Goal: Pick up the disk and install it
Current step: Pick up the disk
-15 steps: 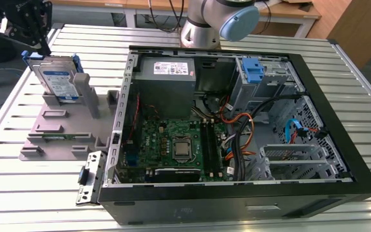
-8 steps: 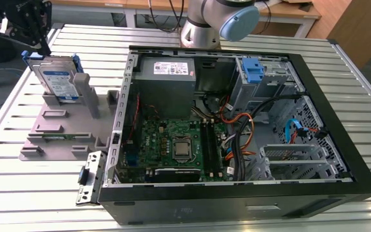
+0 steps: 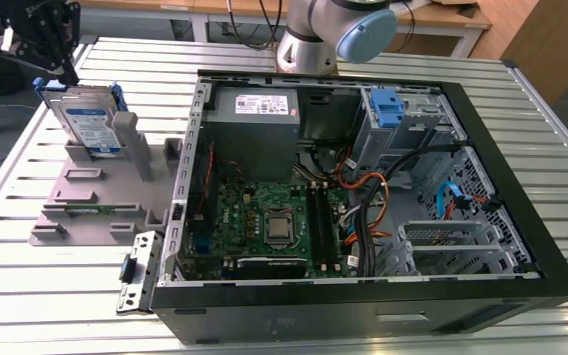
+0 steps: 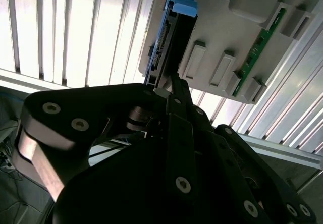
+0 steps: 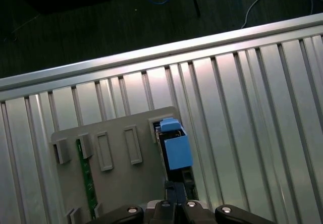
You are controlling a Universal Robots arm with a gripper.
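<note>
the disk [image 3: 89, 122] is seen standing on edge in a slot of the grey holder [image 3: 86, 194], which is set on the desk [image 3: 57, 296]. the end effector [image 3: 70, 74] is found above the holder, close over the disk's top edge, its fingers drawn together with nothing gripped.

**Silver arm, black gripper**

The arm [image 3: 304, 44] is a silver-grey tube joint with a pale blue round cap [image 3: 366, 35]. The gripper [image 4: 174, 82] is matt black, built of flat linked bars pinned with small silver screws [image 4: 182, 184]
</note>
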